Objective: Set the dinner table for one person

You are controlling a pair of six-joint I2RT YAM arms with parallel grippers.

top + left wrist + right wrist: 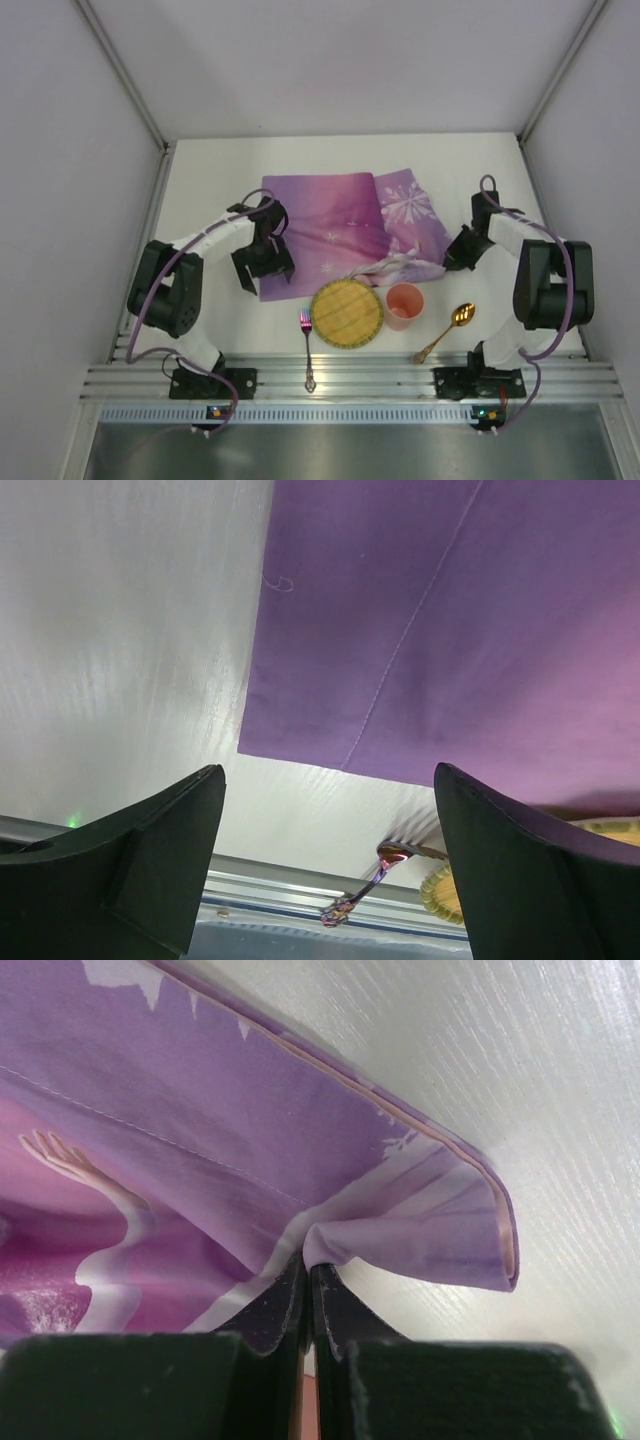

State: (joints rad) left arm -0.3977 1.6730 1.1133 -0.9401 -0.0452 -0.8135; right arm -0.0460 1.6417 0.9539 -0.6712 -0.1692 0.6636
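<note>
The dinner table (210,190) filled the view from above, a plain white surface running from the ribbed aluminium rail (350,378) at the near edge to the back wall. At its middle lay a purple placemat (325,225). The left part of it was flat, while the right part, printed with white snowflakes, was folded over and rumpled. The left gripper (328,780) hung above the placemat's near left corner with its jaws spread wide and nothing between them; in its wrist view we saw bare tabletop and the cloth's stitched edge beneath the gap. The right gripper (308,1295) was pinched tight on a fold at the placemat's right edge, and the cloth bulged out just above the closed fingertips. A round yellow woven plate (347,311) sat at the placemat's near edge, though we could not tell whether it rested on the cloth. A pink cup (404,303) stood just to the right of the plate. A fork (308,345) with an iridescent handle lay to the plate's left, its handle reaching over the rail. A gold spoon (447,330) lay slanted on the table to the right of the cup.
</note>
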